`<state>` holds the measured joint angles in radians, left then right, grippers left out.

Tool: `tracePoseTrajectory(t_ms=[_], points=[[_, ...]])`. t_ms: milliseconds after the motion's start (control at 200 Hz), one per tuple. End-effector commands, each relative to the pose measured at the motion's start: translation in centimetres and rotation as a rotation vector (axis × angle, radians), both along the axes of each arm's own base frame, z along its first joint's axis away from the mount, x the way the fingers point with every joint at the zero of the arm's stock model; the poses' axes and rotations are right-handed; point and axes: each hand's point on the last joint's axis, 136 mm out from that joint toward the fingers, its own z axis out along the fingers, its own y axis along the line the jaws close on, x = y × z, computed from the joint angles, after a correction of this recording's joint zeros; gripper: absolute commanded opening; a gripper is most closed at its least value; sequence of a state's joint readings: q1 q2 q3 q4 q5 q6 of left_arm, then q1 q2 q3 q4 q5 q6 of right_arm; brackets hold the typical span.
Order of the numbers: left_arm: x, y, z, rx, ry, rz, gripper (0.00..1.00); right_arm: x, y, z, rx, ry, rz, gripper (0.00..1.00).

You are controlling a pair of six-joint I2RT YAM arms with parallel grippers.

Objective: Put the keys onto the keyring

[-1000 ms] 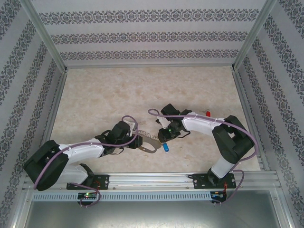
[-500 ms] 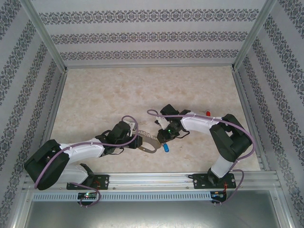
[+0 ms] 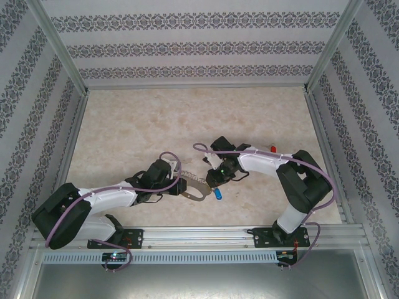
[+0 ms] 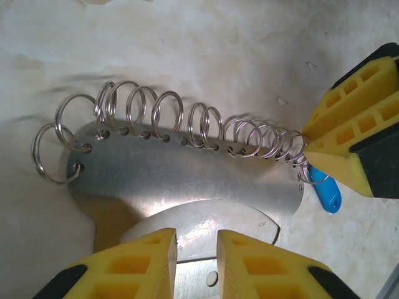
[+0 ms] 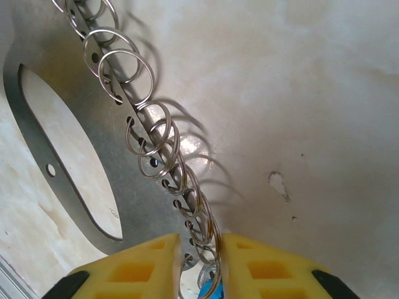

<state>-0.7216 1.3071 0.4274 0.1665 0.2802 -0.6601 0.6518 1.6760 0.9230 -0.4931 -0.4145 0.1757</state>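
**Location.** The keyring point(image 4: 187, 180) sits low over the bench point(image 3: 187, 118), close to its near edge and about midway along it, between the two arms.

**Left gripper** point(image 4: 196, 240): pads part open around the plate's lower band, not pinching it.

**Right gripper** point(image 5: 201, 244): pads drawn narrow at the last of the rings point(image 4: 140, 103), with the blue key point(image 4: 327, 194) between them and its head hanging out below.

**Risks, as judged.**
- The end rings are crowded and overlapping, so the key could catch a neighbouring ring or two coils at once instead of one split.
- A sideways push from the right could pivot the plate between the part-open left pads.
- The key is not held yet, and a slim hold on it may let it twist or fall to the bench.

Whether the key has entered a ring cannot be told.
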Motion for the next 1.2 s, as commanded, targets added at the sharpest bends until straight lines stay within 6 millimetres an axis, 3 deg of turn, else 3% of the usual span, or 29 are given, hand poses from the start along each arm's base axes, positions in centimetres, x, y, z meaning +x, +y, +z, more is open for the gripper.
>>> tracePoseTrajectory(t_ms=[0,874,1194], points=[[-0.2,-0.6,-0.1,-0.018,-0.007,-0.010,0.24,-0.3,0.1,0.9,0.035,-0.010,0.014,0.28],[-0.4,-0.8,-0.2,-0.019,-0.005,-0.014,0.23,-0.4,-0.2,0.0,0.040,0.023,-0.002,0.13],[-0.4,-0.9,-0.2,-0.018,-0.004,-0.016,0.23,-0.5,-0.3,0.0,0.042,0.036,-0.014,0.23]])
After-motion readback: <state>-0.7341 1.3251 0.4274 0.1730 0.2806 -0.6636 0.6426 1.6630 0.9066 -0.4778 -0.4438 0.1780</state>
